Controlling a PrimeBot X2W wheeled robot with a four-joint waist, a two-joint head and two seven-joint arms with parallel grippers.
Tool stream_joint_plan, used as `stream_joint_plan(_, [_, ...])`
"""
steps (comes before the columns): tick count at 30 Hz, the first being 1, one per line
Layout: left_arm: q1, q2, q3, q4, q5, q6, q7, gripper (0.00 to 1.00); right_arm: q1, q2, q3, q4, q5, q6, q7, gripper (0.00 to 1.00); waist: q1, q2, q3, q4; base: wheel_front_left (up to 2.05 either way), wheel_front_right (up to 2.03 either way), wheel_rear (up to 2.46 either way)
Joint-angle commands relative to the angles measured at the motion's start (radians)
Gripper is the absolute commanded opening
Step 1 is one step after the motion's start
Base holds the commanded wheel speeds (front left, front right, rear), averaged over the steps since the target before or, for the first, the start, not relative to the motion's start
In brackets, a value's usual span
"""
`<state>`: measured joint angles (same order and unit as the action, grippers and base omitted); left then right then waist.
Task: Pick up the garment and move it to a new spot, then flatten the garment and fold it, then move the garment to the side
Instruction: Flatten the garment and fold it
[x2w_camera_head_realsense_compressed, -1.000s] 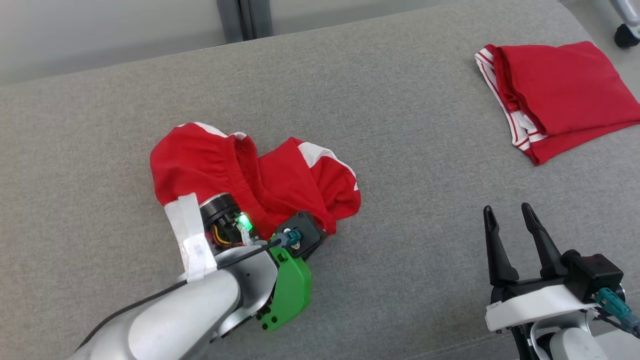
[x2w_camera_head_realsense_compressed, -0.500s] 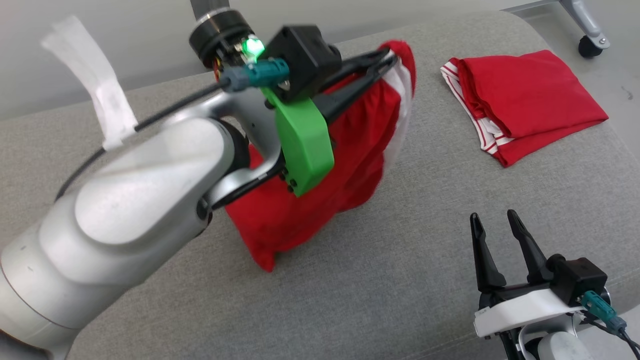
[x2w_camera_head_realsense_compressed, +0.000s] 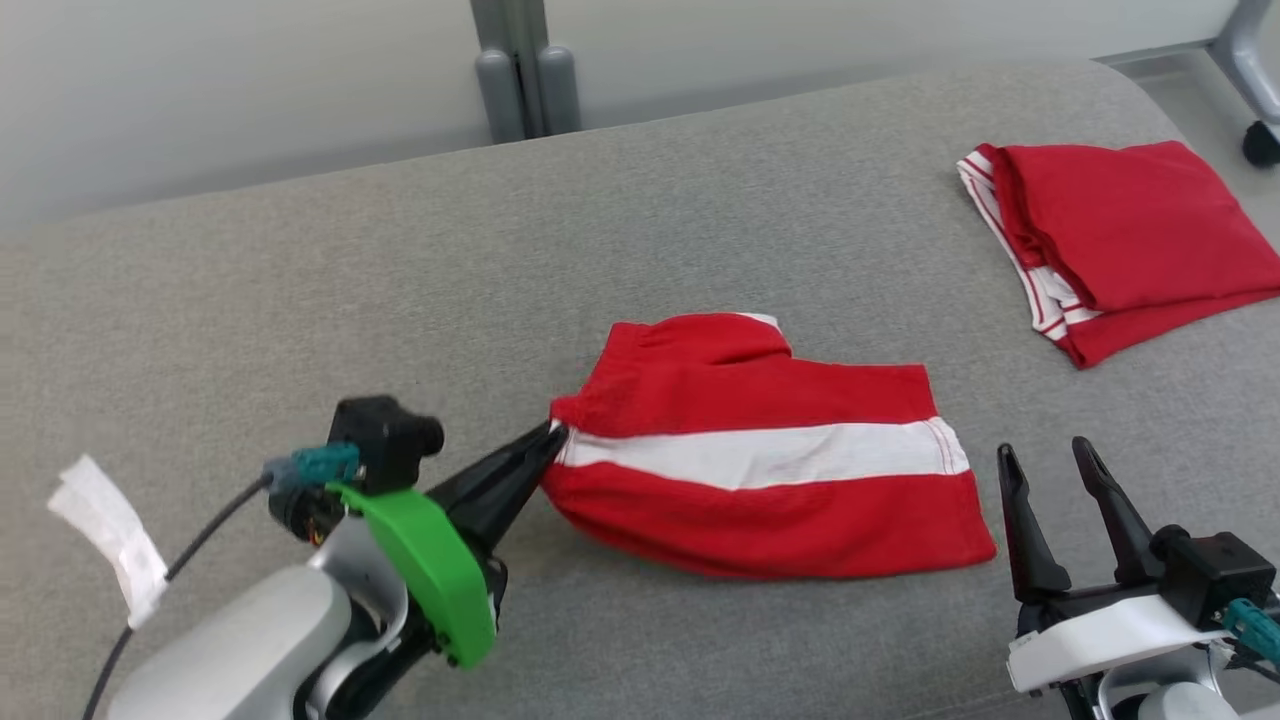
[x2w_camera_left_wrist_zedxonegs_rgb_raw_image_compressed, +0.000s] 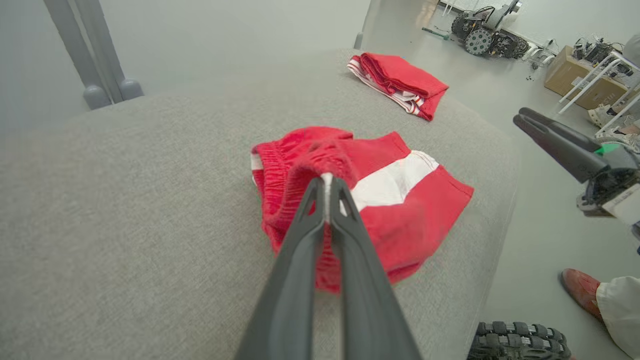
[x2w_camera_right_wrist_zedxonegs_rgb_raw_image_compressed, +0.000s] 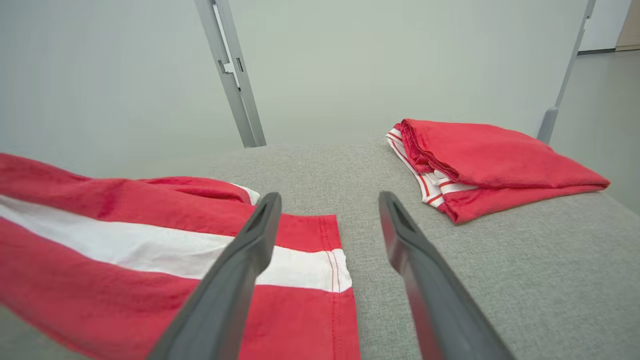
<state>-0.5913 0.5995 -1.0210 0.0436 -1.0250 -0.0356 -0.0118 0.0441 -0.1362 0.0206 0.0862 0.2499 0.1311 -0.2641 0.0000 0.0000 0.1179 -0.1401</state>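
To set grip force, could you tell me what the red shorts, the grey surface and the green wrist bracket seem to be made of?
Red shorts: soft matte fabric, perhaps jersey; gathered waistband, limp folds.
Grey surface: woven upholstery cloth, padded-looking; flecked weave, rounded edge.
Green bracket: probably rigid plastic, smooth with a slight sheen.

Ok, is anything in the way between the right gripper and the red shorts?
Nothing visible. Only bare grey cushion lies between the open right gripper and the hem of the shorts. The folded red garment sits farther back, apart. The left gripper is shut on the opposite end.
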Motion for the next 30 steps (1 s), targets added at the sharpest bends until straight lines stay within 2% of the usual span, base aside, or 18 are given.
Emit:
stream_joint_plan(1, [0.034, 0.004, 0.001, 0.011, -0.011, 0.008, -0.026, 0.0, 0.005, -0.013, 0.001, 0.015, 0.019, -0.001, 0.0, 1.0, 0.0, 0.0, 0.014, 0.054, 0.0, 0.0, 0.0])
stream_joint_plan(5, [0.111, -0.014, -0.005, 0.052, -0.027, 0.01, -0.081, 0.0, -0.018, -0.071, 0.054, 0.108, 0.111, 0.0, 0.0, 1.0, 0.0, 0.0, 0.026, 0.097, 0.0, 0.0, 0.0])
stream_joint_plan(12, [0.141, -0.037, 0.004, 0.121, -0.032, 0.008, -0.141, 0.0, -0.136, -0.23, 0.221, 0.294, 0.258, 0.0, -0.001, 1.0, 0.0, 0.0, 0.044, 0.128, 0.0, 0.0, 0.0])
stream_joint_plan(20, [0.13, -0.069, -0.005, 0.166, -0.028, -0.01, -0.158, 0.0, -0.283, -0.298, 0.415, 0.439, 0.389, 0.0, 0.012, 1.0, 0.0, 0.0, 0.066, 0.147, 0.0, 0.0, 0.0])
stream_joint_plan(21, [0.125, -0.072, -0.006, 0.17, -0.027, -0.013, -0.158, 0.0, -0.298, -0.303, 0.441, 0.453, 0.396, 0.0, 0.011, 0.89, 0.0, 0.0, 0.07, 0.15, 0.0, 0.0, 0.0])
stream_joint_plan(22, [0.122, -0.075, -0.007, 0.174, -0.027, -0.016, -0.157, 0.0, -0.308, -0.307, 0.461, 0.461, 0.401, 0.0, 0.01, 0.73, 0.0, 0.0, 0.072, 0.153, 0.0, 0.0, 0.0])
stream_joint_plan(23, [0.118, -0.077, -0.009, 0.177, -0.025, -0.017, -0.156, 0.0, -0.32, -0.31, 0.482, 0.47, 0.409, 0.0, 0.009, 0.43, 0.0, 0.0, 0.075, 0.155, 0.0, 0.0, 0.0])
stream_joint_plan(24, [0.115, -0.08, -0.01, 0.18, -0.024, -0.018, -0.157, 0.0, -0.329, -0.313, 0.497, 0.477, 0.414, 0.0, 0.007, 0.34, 0.0, 0.0, 0.076, 0.157, 0.0, 0.0, 0.0])
stream_joint_plan(25, [0.113, -0.083, -0.011, 0.183, -0.023, -0.019, -0.157, 0.0, -0.336, -0.315, 0.511, 0.485, 0.422, 0.0, 0.005, 0.0, 0.0, 0.0, 0.077, 0.158, 0.0, 0.0, 0.0])
stream_joint_plan(30, [0.109, -0.083, -0.01, 0.198, -0.02, -0.022, -0.166, 0.0, -0.361, -0.334, 0.546, 0.503, 0.437, -0.001, -0.001, 0.0, 0.0, 0.0, 0.074, 0.155, 0.0, 0.0, 0.0])
